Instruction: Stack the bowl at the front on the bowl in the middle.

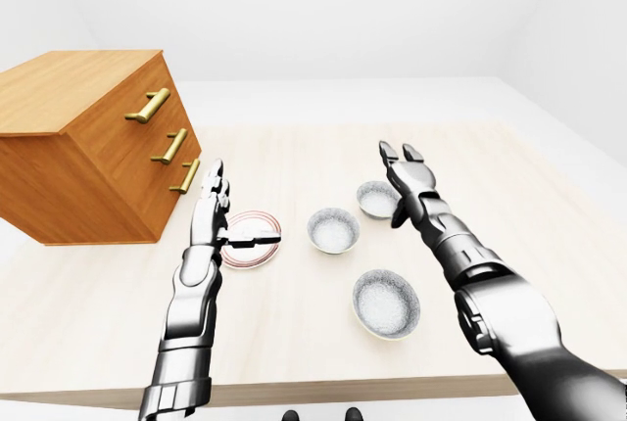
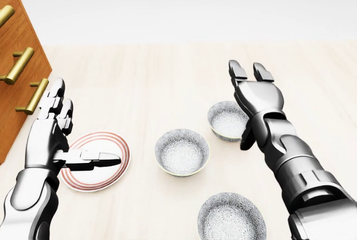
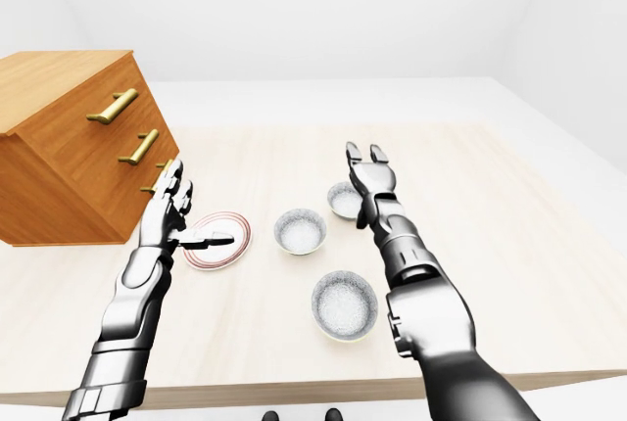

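Note:
Three patterned grey bowls sit on the pale table. The nearest bowl (image 2: 231,217) lies at the bottom of the head view, the middle bowl (image 2: 182,151) at its centre, and the far bowl (image 2: 227,120) up to the right. My right hand (image 2: 248,92) is open, fingers pointing away, and hovers at the far bowl's right rim with the thumb hanging down. It holds nothing. My left hand (image 2: 78,134) is open too, its thumb stretched out over a red-ringed plate (image 2: 111,170).
A wooden dresser (image 1: 93,142) with brass handles stands on the table (image 1: 294,343) at the left, close to my left hand. The table's near edge runs along the bottom of the left-eye view.

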Motion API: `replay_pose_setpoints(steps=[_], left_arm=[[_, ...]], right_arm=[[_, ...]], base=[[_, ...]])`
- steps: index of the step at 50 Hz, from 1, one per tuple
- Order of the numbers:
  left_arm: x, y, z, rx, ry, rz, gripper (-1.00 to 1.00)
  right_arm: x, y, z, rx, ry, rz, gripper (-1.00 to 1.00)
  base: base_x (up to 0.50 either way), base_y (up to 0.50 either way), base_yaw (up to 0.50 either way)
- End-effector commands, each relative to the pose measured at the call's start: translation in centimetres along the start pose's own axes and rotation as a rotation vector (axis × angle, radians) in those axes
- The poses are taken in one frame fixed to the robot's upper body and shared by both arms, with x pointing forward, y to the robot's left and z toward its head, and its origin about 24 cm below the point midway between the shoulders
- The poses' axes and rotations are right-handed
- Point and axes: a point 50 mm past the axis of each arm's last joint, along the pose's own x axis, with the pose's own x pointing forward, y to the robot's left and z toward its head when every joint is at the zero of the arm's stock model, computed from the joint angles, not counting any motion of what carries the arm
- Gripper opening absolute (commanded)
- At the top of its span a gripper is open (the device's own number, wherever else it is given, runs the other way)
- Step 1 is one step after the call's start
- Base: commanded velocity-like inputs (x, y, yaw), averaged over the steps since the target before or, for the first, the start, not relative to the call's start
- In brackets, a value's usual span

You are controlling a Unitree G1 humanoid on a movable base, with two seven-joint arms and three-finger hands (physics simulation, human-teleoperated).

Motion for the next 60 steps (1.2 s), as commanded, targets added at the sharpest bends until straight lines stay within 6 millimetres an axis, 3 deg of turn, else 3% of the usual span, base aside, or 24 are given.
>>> replay_pose_setpoints(steps=[1, 28, 50, 60], left_arm=[[0.0, 0.1, -0.1, -0.005, 0.006, 0.003, 1.0], [0.1, -0.1, -0.8, -0.006, 0.028, -0.004, 1.0], [0.2, -0.1, -1.6, -0.01, 0.038, -0.005, 1.0], [0.1, -0.1, -1.8, -0.013, 0.042, -0.006, 1.0]], right_arm=[[0.0, 0.9, 1.3, -0.072, -0.037, 0.053, 1.0], [-0.6, 3.2, 2.5, -0.027, -0.044, 0.172, 1.0], [-0.9, 4.4, 3.3, -0.137, -0.087, 0.263, 1.0], [-1.2, 4.9, 2.4, -0.164, -0.072, 0.288, 1.0]], base=[[0.0, 0.0, 0.0], [0.0, 0.0, 0.0], [0.0, 0.0, 0.0], [0.0, 0.0, 0.0]])
